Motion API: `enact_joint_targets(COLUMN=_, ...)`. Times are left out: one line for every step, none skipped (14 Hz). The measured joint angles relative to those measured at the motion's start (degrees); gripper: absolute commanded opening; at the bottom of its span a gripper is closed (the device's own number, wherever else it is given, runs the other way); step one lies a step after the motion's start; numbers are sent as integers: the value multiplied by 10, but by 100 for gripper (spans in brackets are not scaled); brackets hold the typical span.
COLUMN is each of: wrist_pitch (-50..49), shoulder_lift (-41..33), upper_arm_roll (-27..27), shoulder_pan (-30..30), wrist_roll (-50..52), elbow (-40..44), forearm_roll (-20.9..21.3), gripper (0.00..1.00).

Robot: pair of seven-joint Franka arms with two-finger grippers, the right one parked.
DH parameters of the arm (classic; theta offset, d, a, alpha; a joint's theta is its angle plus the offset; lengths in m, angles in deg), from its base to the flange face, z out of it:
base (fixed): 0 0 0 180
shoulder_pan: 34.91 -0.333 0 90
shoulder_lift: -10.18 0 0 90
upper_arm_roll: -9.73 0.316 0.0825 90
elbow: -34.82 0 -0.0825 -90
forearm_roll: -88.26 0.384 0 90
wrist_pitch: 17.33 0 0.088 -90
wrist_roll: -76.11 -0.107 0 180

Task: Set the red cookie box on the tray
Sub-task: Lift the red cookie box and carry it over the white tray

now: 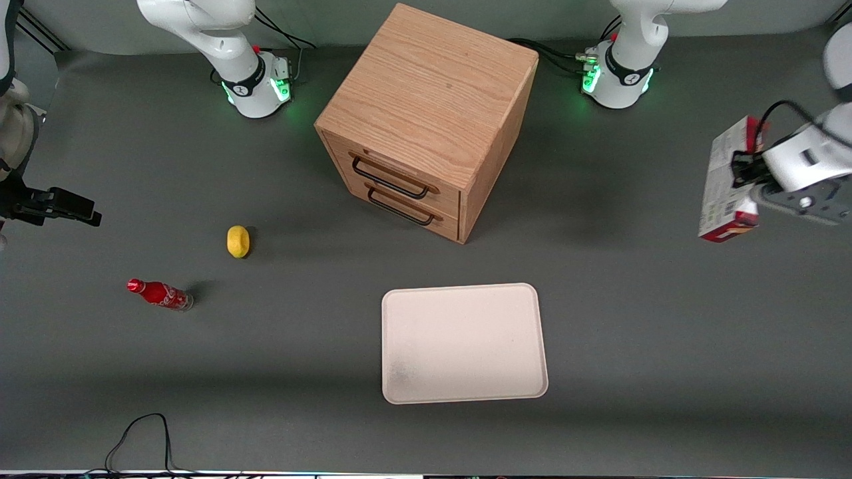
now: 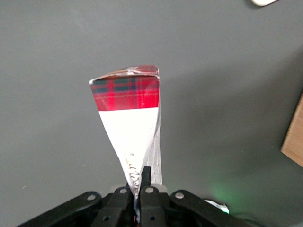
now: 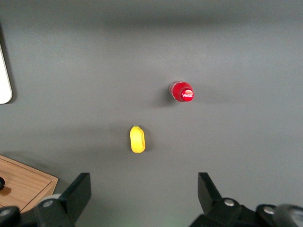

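Observation:
My left gripper (image 1: pixel 737 171) is shut on the red cookie box (image 1: pixel 724 183) and holds it in the air at the working arm's end of the table. The box is thin and flat, white and grey with red ends. In the left wrist view the box (image 2: pixel 130 116) sticks out from between the closed fingers (image 2: pixel 147 177), showing a red tartan end and a white panel. The cream-white tray (image 1: pixel 464 343) lies flat on the grey table, nearer the front camera than the wooden drawer cabinet, well apart from the box.
A wooden two-drawer cabinet (image 1: pixel 426 120) stands at mid table. A yellow lemon (image 1: pixel 237 241) and a small red cola bottle (image 1: pixel 158 294) lie toward the parked arm's end. A black cable (image 1: pixel 140 432) loops at the table's near edge.

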Motion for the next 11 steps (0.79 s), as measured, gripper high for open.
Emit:
enact_joint_targets(wrist_pitch=-29, shoulder_lift=6, upper_arm_roll=0, shoulder_pan=0, wrist_roll=1, elbow=34, forearm_roll=0, gripper=0)
enact_joint_targets(wrist_pitch=-52, shoulder_lift=16, upper_arm_roll=0, shoulder_pan=0, wrist_roll=1, elbow=65, forearm_roll=0, gripper=0)
enact_joint_targets(wrist_pitch=-63, shoulder_lift=28, upper_arm_roll=0, shoulder_pan=0, wrist_roll=4, elbow=88, forearm_roll=0, gripper=0)
enact_joint_targets(wrist_pitch=-65, shoulder_lift=42, upper_arm_roll=0, shoulder_pan=0, wrist_roll=9, elbow=105, forearm_roll=0, gripper=0)
enact_joint_targets(wrist_pitch=-65, shoulder_lift=56, upper_arm_roll=-1, shoulder_pan=1, wrist_roll=16, elbow=118, forearm_roll=-1, gripper=0)
enact_joint_targets(wrist_pitch=-65, shoulder_lift=70, upper_arm_roll=-4, shoulder_pan=2, wrist_roll=27, elbow=131, forearm_roll=-7, gripper=0)
enact_joint_targets(wrist_pitch=-65, shoulder_lift=87, upper_arm_roll=-10, shoulder_pan=5, wrist_roll=49, elbow=143, forearm_roll=-21, gripper=0)
enact_joint_targets(wrist_pitch=-64, shoulder_lift=107, upper_arm_roll=-25, shoulder_pan=8, wrist_roll=88, elbow=158, forearm_roll=-36, gripper=0)
enact_joint_targets(wrist_pitch=-61, shoulder_lift=132, upper_arm_roll=-48, shoulder_pan=12, wrist_roll=137, elbow=176, forearm_roll=-44, gripper=0)
enact_joint_targets(wrist_pitch=-57, shoulder_lift=164, upper_arm_roll=-79, shoulder_pan=18, wrist_roll=195, elbow=203, forearm_roll=-47, gripper=0)
enact_joint_targets(wrist_pitch=-49, shoulder_lift=204, upper_arm_roll=-110, shoulder_pan=25, wrist_roll=254, elbow=239, forearm_roll=-47, gripper=0)
